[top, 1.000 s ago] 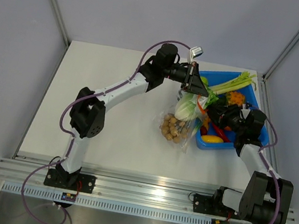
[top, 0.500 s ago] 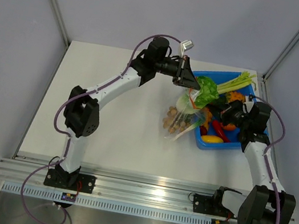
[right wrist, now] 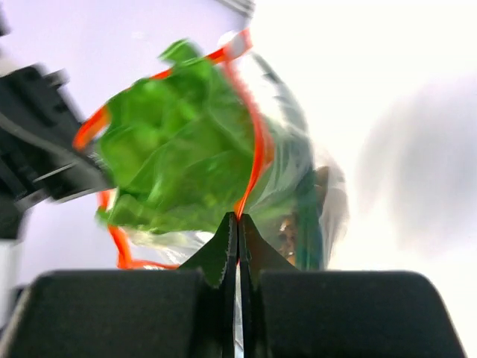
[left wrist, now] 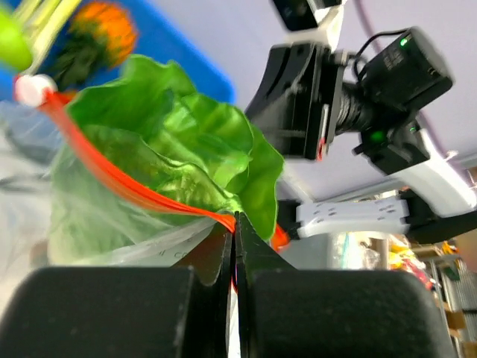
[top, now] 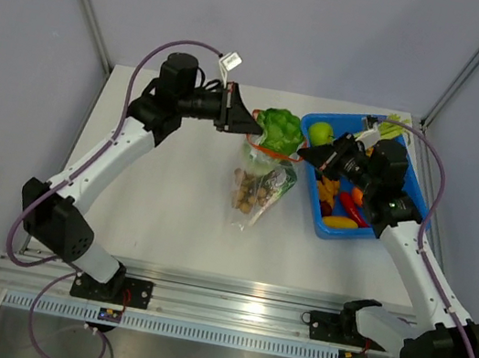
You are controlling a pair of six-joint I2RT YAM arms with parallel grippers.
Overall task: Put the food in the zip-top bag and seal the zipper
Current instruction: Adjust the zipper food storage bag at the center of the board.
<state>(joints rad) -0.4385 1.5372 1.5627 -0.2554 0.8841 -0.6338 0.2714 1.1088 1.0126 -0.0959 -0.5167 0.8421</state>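
Observation:
The clear zip-top bag [top: 260,183] hangs above the table between both grippers. Its orange-red zipper [top: 272,151] runs along the mouth. A green leafy cabbage piece [top: 281,129] sticks out of the mouth, and a cluster of brown balls [top: 245,191] lies low in the bag. My left gripper [top: 251,125] is shut on the left end of the zipper [left wrist: 134,186]. My right gripper [top: 303,153] is shut on the right end of the zipper [right wrist: 253,160]. The cabbage also fills the left wrist view [left wrist: 179,142] and the right wrist view [right wrist: 179,156].
A blue bin [top: 409,163] stands at the right, under my right arm. It holds a green apple [top: 321,134], green onions [top: 393,125], a yellow piece [top: 338,222] and red and orange pieces [top: 355,209]. Grey walls close in the table at the back and sides.
Both grippers have carried the bag leftward, away from the bin and up off the table. The left arm has swung far to the left. The green apple in the bin now shows.

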